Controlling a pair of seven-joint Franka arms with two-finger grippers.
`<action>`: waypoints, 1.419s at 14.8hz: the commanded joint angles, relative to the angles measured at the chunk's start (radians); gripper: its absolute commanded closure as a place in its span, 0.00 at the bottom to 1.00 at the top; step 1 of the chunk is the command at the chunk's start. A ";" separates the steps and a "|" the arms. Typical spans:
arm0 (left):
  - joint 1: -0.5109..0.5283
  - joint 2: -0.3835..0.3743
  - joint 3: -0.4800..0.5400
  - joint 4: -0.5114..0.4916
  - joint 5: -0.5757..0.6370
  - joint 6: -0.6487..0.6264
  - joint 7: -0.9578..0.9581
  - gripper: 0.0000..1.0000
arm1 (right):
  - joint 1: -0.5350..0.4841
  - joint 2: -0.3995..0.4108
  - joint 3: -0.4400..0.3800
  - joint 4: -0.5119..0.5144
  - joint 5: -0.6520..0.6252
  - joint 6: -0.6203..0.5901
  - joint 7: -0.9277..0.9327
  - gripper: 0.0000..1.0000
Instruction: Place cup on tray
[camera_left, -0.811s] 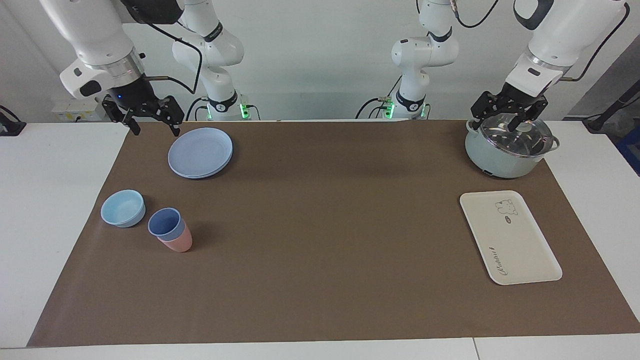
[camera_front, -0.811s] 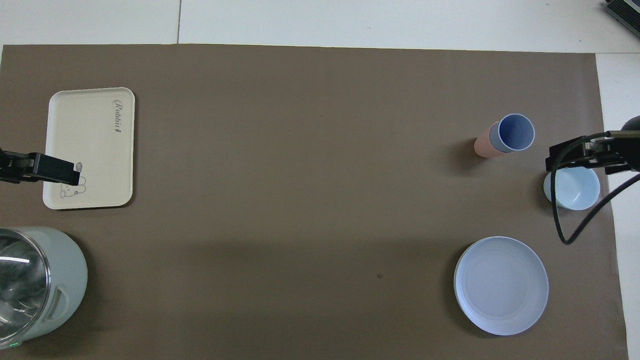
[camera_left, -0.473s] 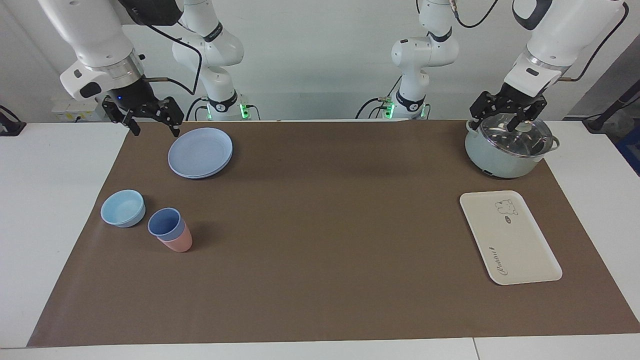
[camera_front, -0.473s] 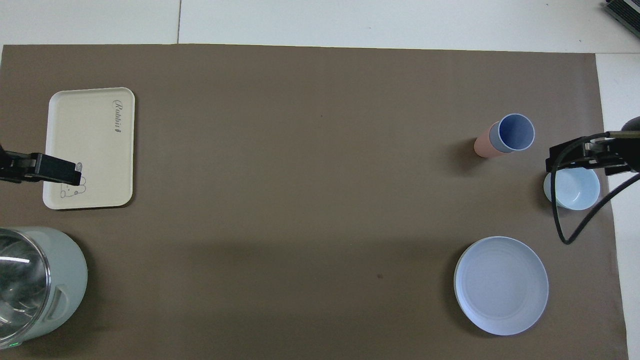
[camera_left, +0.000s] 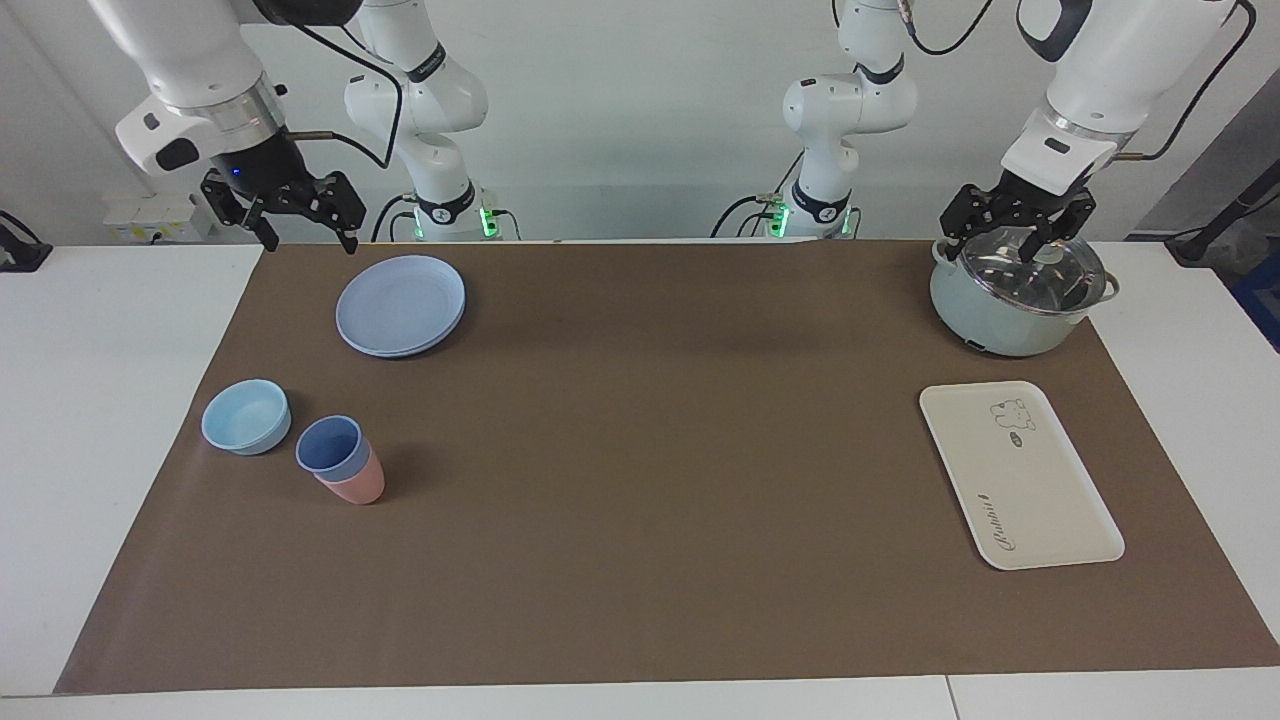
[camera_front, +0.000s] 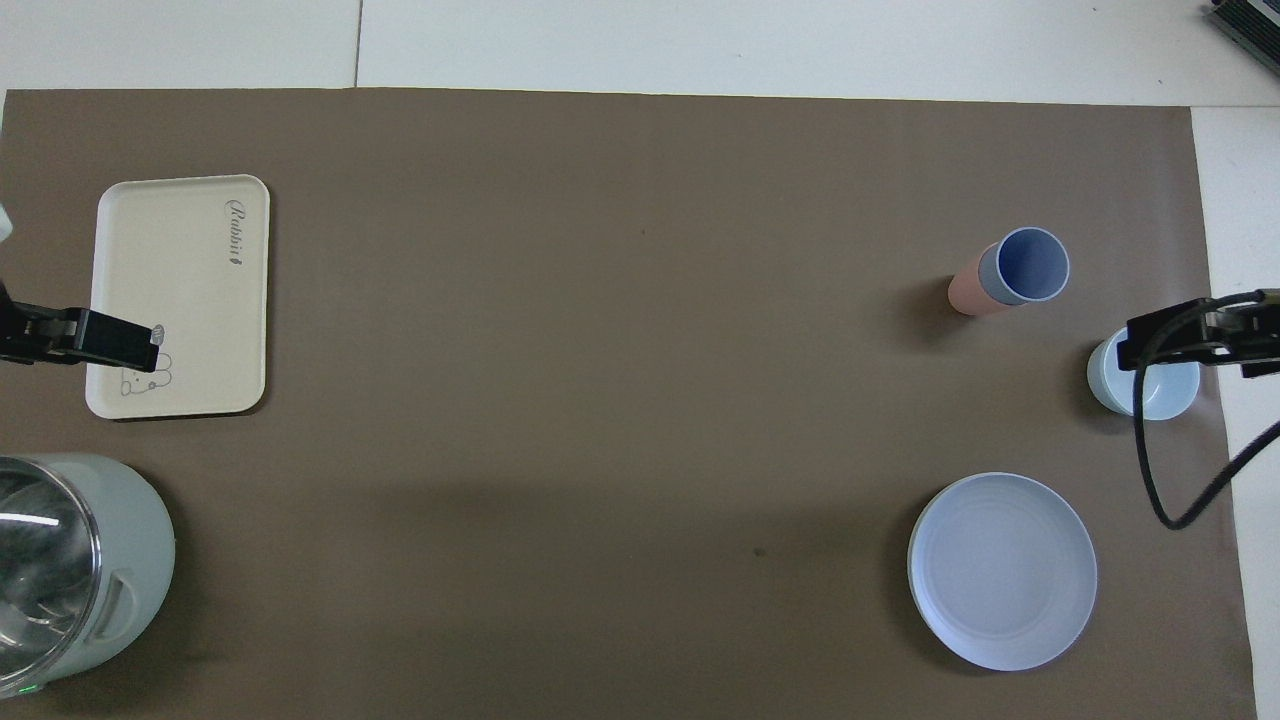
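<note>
Two white jointed arms with silver wrist rings; black two-fingered left claw (camera_left: 1018, 222) and right claw (camera_left: 295, 214); black cables looped; green base lights.

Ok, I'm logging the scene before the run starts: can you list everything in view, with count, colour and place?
cup: 1, periwinkle blue, nested in the pink cup, right arm's end
pink cup: 1, salmon, beside the bowl
bowl: 1, light blue
plates: stacked, count unclear, blue, nearer the robots than the cups
tray: 1, cream, left arm's end
pot: 1, pale green, glass lid, nearer the robots than the tray
mat: 1, brown
right end effector: open, raised
left end effector: open, raised
</note>
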 joint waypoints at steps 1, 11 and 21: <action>-0.009 -0.007 0.001 -0.015 0.022 0.038 -0.010 0.00 | -0.025 -0.014 -0.003 -0.014 0.021 0.055 0.022 0.01; 0.001 -0.013 0.003 -0.027 -0.034 0.038 -0.010 0.00 | -0.148 0.192 -0.003 0.082 0.137 0.251 0.853 0.01; -0.009 -0.013 0.003 -0.027 -0.026 0.038 -0.002 0.00 | -0.283 0.523 -0.003 0.263 0.326 0.279 0.964 0.01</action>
